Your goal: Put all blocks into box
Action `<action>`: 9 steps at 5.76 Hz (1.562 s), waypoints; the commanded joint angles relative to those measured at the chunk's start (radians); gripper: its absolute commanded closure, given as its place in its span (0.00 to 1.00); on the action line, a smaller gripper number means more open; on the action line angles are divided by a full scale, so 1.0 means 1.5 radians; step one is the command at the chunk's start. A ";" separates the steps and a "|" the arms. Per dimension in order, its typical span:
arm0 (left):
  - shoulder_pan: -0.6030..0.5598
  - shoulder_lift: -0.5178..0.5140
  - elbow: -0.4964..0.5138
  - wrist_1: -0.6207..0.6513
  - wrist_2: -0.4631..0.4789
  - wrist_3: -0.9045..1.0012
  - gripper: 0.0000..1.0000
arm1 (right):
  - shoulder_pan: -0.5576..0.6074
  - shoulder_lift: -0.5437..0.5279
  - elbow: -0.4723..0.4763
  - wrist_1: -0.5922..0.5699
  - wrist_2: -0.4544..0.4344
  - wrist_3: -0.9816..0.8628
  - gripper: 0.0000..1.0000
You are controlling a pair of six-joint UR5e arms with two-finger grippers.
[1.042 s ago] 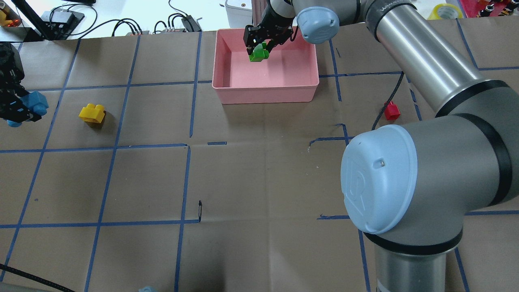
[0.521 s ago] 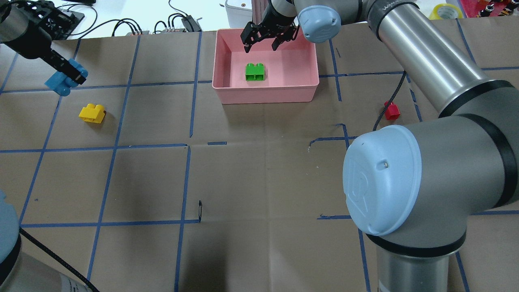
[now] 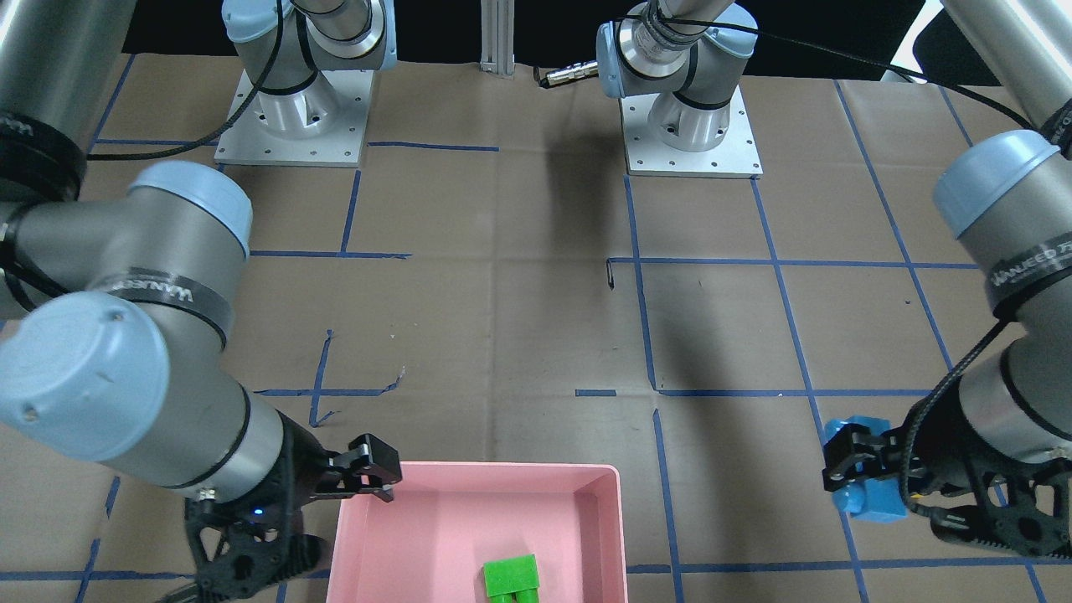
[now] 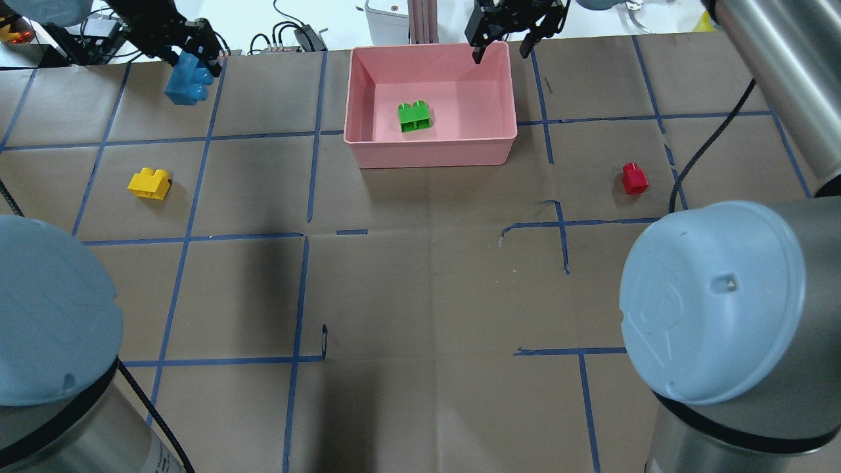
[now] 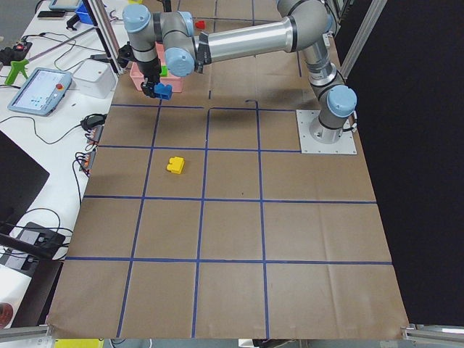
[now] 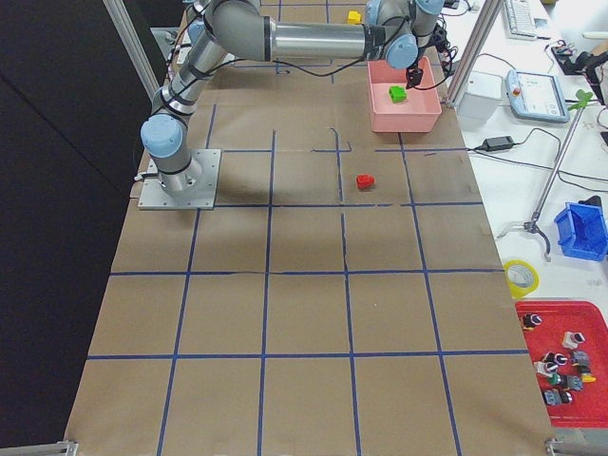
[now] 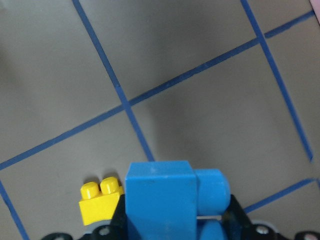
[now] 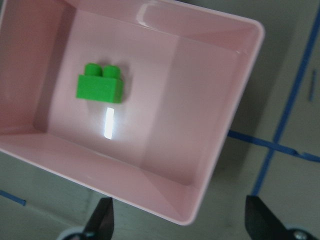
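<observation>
The pink box [image 4: 430, 154] stands at the table's far middle. The green brick [image 4: 414, 117] lies inside it, also seen in the right wrist view [image 8: 100, 86]. My right gripper [image 4: 502, 43] is open and empty above the box's far right corner. My left gripper [image 4: 196, 60] is shut on the blue brick [image 4: 187, 82], held in the air left of the box; the front view shows this too [image 3: 867, 494]. The yellow brick [image 4: 150, 183] lies on the table at the left, and the red brick [image 4: 635, 178] at the right.
Cables and small devices [image 4: 289, 33] lie past the table's far edge, with a white unit [image 4: 387, 20] and an aluminium post [image 4: 420, 13] behind the box. Blue tape lines mark the brown table cover.
My right gripper let go of the green brick, which now lies in the box, and moved right to the far corner. My left gripper carried the blue brick up and toward the box.
</observation>
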 commanded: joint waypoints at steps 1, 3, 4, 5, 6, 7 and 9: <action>-0.107 -0.051 0.064 -0.004 -0.006 -0.177 0.94 | -0.046 -0.089 0.040 0.026 -0.079 -0.028 0.07; -0.191 -0.100 0.069 0.054 0.002 -0.253 0.94 | -0.095 -0.182 0.296 -0.244 -0.078 -0.033 0.01; -0.197 -0.132 0.069 0.086 0.003 -0.260 0.94 | -0.131 -0.198 0.421 -0.350 -0.071 -0.033 0.01; -0.197 -0.159 0.069 0.129 0.002 -0.264 0.94 | -0.144 -0.183 0.498 -0.492 -0.070 -0.033 0.01; -0.198 -0.183 0.069 0.165 0.002 -0.264 0.94 | -0.146 -0.154 0.550 -0.571 -0.073 -0.033 0.01; -0.198 -0.191 0.069 0.177 0.002 -0.265 0.94 | -0.168 -0.138 0.573 -0.582 -0.071 -0.033 0.01; -0.199 -0.193 0.070 0.187 0.001 -0.305 0.05 | -0.197 -0.111 0.612 -0.640 -0.077 -0.047 0.01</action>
